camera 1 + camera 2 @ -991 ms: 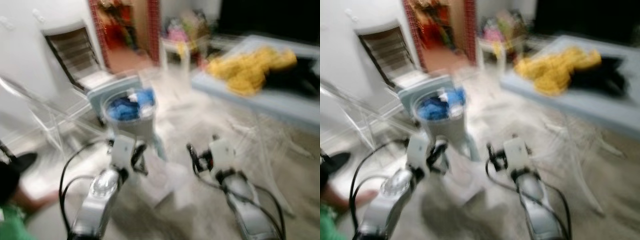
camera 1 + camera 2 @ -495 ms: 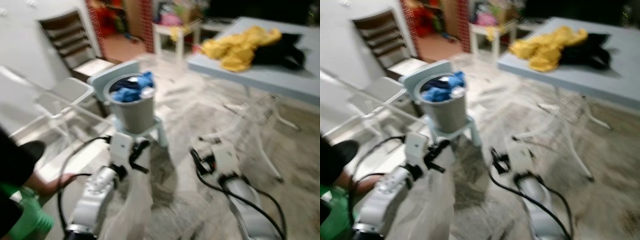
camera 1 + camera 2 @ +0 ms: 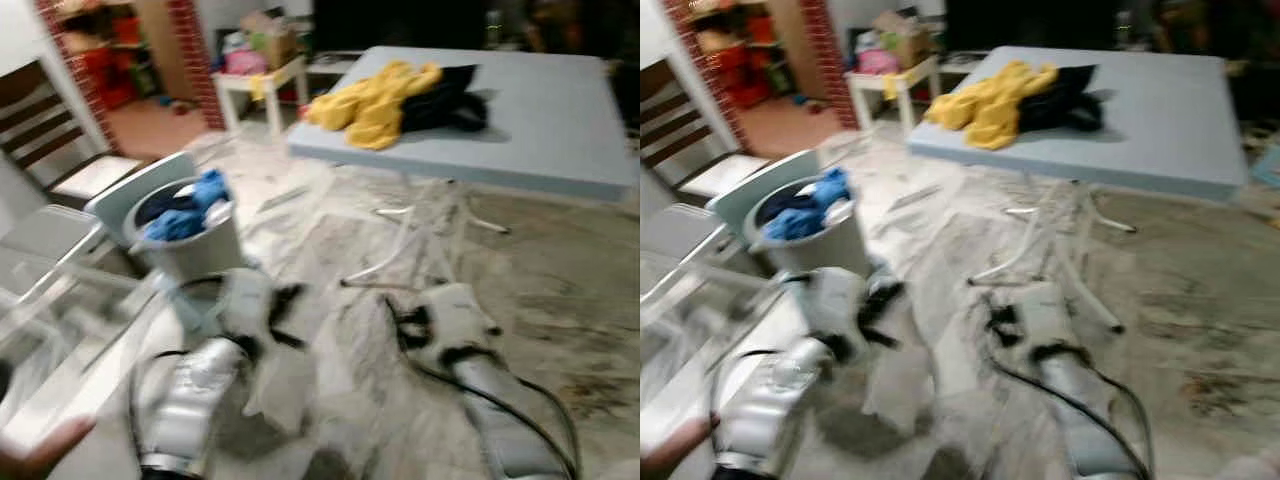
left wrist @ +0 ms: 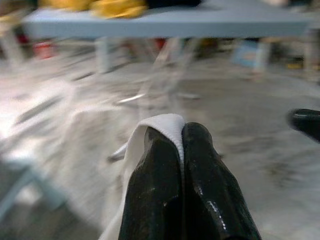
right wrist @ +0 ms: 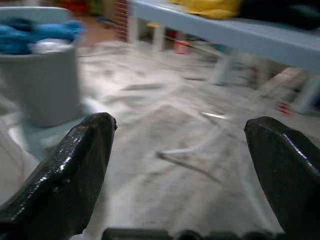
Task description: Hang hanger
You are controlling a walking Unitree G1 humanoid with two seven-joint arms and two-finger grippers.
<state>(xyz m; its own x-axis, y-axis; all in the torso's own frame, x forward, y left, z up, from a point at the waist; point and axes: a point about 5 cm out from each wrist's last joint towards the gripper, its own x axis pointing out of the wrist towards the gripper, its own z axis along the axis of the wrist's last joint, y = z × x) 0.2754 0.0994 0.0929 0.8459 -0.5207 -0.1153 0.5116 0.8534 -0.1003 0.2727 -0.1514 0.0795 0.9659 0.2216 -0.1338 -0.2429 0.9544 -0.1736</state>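
Observation:
The views are blurred by motion. My left gripper (image 4: 182, 131) is shut on a fold of white cloth (image 4: 161, 123), which hangs down below the wrist over the floor (image 3: 283, 385). In the eye views the left gripper (image 3: 283, 303) is low and in front of me, just right of a grey bucket (image 3: 195, 250). My right gripper (image 5: 180, 125) is open with nothing between its fingers, and it is held beside the left one (image 3: 405, 325) above the marbled floor. I cannot make out a hanger.
The grey bucket holds blue clothes (image 3: 185, 205) and stands on a pale stool. A light blue table (image 3: 540, 140) with yellow (image 3: 370, 100) and black (image 3: 445, 100) garments is ahead right. A chair (image 3: 70, 160) and a white frame (image 3: 40, 290) stand left. A person's hand (image 3: 40, 455) is at the lower left.
The whole view has swung right, so the table sits nearer the middle and the bucket further left. The left gripper still holds the white cloth; the right stays open.

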